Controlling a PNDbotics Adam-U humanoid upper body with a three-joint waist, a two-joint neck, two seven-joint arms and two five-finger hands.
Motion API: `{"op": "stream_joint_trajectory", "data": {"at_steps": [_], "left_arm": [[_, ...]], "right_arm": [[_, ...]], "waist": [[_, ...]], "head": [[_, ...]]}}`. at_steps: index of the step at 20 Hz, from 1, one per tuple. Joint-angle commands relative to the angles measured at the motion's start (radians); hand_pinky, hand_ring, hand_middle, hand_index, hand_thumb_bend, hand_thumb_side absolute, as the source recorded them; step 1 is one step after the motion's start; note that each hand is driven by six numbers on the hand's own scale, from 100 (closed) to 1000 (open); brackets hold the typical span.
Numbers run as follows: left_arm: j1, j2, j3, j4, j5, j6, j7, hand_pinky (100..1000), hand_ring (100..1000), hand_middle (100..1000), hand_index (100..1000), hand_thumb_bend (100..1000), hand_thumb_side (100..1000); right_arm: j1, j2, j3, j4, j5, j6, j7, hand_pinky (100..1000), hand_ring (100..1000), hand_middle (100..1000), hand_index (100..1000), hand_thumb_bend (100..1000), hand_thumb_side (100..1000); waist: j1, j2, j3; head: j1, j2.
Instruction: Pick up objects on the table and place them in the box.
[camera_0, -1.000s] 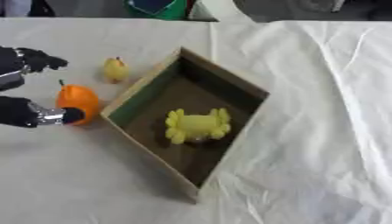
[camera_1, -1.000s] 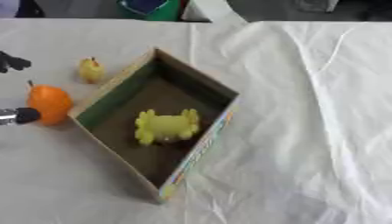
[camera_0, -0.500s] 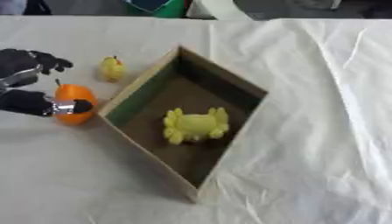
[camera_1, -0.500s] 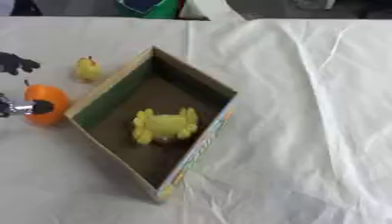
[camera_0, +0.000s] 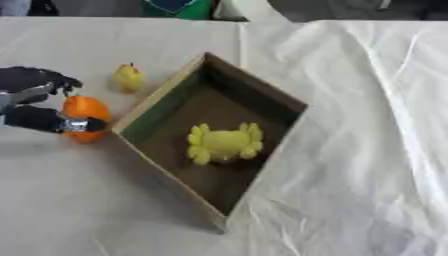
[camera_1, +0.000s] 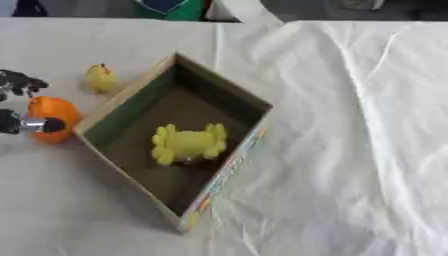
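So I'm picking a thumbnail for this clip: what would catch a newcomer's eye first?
Probably the open cardboard box set cornerwise mid-table, with a yellow crab-like toy lying inside. Next, at the left edge, the robot's left hand has its thumb and fingers round a bright orange fruit beside the box, and a small yellow fruit sits just behind.

left hand (camera_0: 35, 102) cut off at left edge.

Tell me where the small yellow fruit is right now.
The small yellow fruit sits on the table left of the box, near its far-left wall, just beyond the orange fruit that the left hand is gripping.
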Motion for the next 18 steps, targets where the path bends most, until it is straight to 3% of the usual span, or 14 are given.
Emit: {"op": "stream_joint_trajectory", "data": {"at_steps": [1, 3, 8, 13, 15, 18], "left_arm": [[-0.02, 0.026, 0.016, 0.003, -0.003, -0.016, -0.026, 722, 873, 873, 998, 592, 853], [-0.021, 0.026, 0.017, 0.009, -0.011, -0.023, -0.036, 724, 875, 874, 998, 571, 813], [-0.029, 0.008, 0.014, 0.066, -0.053, -0.023, -0.038, 725, 875, 873, 996, 575, 823], [-0.04, -0.013, 0.012, 0.121, -0.075, -0.022, 0.007, 694, 852, 837, 961, 498, 796], [-0.043, -0.02, 0.012, 0.135, -0.08, -0.016, 0.036, 671, 835, 811, 926, 454, 746], [-0.045, -0.031, 0.012, 0.156, -0.085, -0.003, 0.083, 613, 791, 749, 848, 333, 594]], "right_arm": [[-0.01, -0.016, -0.012, -0.019, -0.006, 0.005, -0.001, 682, 536, 476, 695, 100, 427], [-0.01, -0.015, -0.012, -0.019, -0.006, 0.005, 0.0, 683, 535, 475, 695, 100, 428], [-0.009, -0.009, -0.013, -0.019, -0.007, 0.007, 0.002, 683, 534, 473, 693, 100, 428], [-0.006, -0.005, -0.015, -0.019, -0.009, 0.011, 0.007, 687, 535, 470, 695, 100, 429], [-0.005, -0.003, -0.015, -0.019, -0.01, 0.011, 0.009, 688, 536, 469, 695, 100, 429], [-0.004, -0.001, -0.016, -0.019, -0.011, 0.01, 0.013, 689, 536, 468, 696, 100, 429]], "waist": [[0.0, -0.015, 0.002], [0.0, -0.014, 0.002], [-0.003, -0.011, 0.0], [-0.006, -0.008, -0.001], [-0.007, -0.007, -0.001], [-0.009, -0.005, -0.001]], "head": [[0.002, -0.009], [0.002, -0.011], [0.004, -0.016], [0.007, -0.017], [0.007, -0.018], [0.007, -0.019]]}}
